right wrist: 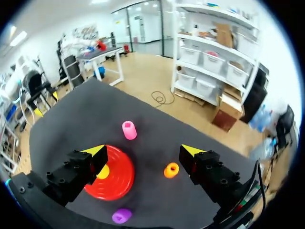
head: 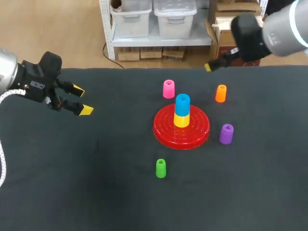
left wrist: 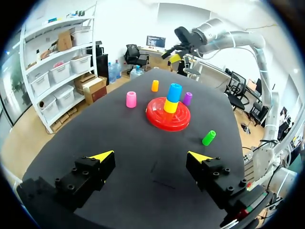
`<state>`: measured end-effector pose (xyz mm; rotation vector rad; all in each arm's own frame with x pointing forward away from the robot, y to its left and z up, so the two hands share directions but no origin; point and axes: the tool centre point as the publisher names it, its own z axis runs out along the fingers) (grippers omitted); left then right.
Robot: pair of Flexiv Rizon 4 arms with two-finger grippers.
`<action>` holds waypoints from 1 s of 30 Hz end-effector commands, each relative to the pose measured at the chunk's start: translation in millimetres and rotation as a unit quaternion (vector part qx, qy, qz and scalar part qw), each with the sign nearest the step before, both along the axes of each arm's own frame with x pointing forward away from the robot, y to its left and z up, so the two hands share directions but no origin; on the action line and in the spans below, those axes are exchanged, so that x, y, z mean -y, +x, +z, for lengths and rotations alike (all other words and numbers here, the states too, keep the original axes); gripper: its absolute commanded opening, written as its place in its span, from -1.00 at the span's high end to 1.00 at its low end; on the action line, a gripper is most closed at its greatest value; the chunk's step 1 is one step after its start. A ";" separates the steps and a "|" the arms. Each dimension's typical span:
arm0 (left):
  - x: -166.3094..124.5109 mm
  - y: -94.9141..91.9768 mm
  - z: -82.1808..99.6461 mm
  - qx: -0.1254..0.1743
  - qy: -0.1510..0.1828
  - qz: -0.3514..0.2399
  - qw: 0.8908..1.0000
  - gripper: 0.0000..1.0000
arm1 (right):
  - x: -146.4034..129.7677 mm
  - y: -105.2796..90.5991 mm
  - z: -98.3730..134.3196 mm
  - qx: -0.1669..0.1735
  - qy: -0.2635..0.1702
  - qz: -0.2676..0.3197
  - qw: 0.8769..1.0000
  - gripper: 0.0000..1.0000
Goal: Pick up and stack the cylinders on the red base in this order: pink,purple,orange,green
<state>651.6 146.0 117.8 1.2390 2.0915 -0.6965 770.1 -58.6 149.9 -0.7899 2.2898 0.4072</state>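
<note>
The counter is covered in a matte black, cloth-like surface. The red base is a glossy plastic disc moulded with concentric ribs. It lies right of the counter's centre. A yellow cylinder stands upright at the middle of the base, and a blue cylinder is stacked on top of it.

Four small, smooth plastic cylinders with recessed tops stand upright on the counter, clear of the base:
- The pink cylinder is just beyond the base, toward the far edge.
- The orange cylinder is toward the far right corner.
- The purple cylinder is just beside the base's rim, on the right-edge side.
- The green cylinder is toward the near edge.

The left gripper hangs over the counter near the left edge. Its fingers are spread wide and hold nothing.

The right gripper hangs above the far edge near the right corner. Its fingers are also spread wide and hold nothing.
</note>
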 end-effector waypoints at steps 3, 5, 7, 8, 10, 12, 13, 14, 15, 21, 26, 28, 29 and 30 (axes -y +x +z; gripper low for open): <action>-0.4 0.0 -0.4 0.001 -0.001 0.000 1.000 -1.00 | -53.2 64.3 -8.9 -0.242 -0.237 0.202 0.919 -1.00; -0.4 0.0 -0.4 0.001 -0.001 0.000 1.000 -1.00 | -62.1 66.3 -9.9 -0.255 -0.249 0.225 0.907 -1.00; -0.4 0.0 -0.4 0.001 -0.001 0.000 1.000 -1.00 | -71.5 67.7 -11.4 -0.266 -0.259 0.247 0.895 -1.00; -0.4 0.0 -0.4 0.001 -0.001 0.000 1.000 -1.00 | -76.5 67.9 -11.8 -0.269 -0.267 0.259 0.888 -1.00; -0.4 0.0 -0.4 0.001 -0.001 0.000 1.000 -1.00 | -86.9 68.5 -12.4 -0.276 -0.280 0.280 0.876 -1.00; -0.4 0.0 -0.4 0.001 -0.001 0.000 1.000 -1.00 | -95.1 69.2 -16.0 -0.278 -0.304 0.299 0.861 -1.00; -0.4 0.0 -0.4 0.001 -0.001 0.000 1.000 -1.00 | -98.0 69.6 -18.8 -0.284 -0.311 0.304 0.855 -1.00; -0.4 0.0 -0.4 0.001 -0.001 0.000 1.000 -1.00 | -101.1 69.3 -22.6 -0.290 -0.324 0.312 0.845 -1.00; -0.4 0.0 -0.4 0.001 -0.001 0.000 1.000 -1.00 | -102.8 68.9 -24.8 -0.294 -0.330 0.316 0.840 -1.00; -0.4 0.0 -0.4 0.001 -0.001 0.000 1.000 -1.00 | -110.0 66.5 -35.4 -0.296 -0.371 0.337 0.813 -1.00; -0.4 0.0 -0.4 0.001 -0.001 0.000 1.000 -1.00 | -106.3 63.3 -29.2 -0.276 -0.323 0.316 0.848 -1.00; -0.4 0.0 -0.4 0.001 -0.001 0.000 1.000 -1.00 | -104.4 61.4 -28.4 -0.271 -0.308 0.310 0.857 -1.00; -0.4 0.0 -0.4 0.001 -0.001 0.000 1.000 -1.00 | -104.4 61.4 -28.4 -0.271 -0.308 0.310 0.857 -1.00; -0.4 0.0 -0.4 0.001 -0.001 0.000 1.000 -1.00 | -104.4 61.4 -28.4 -0.271 -0.308 0.310 0.857 -1.00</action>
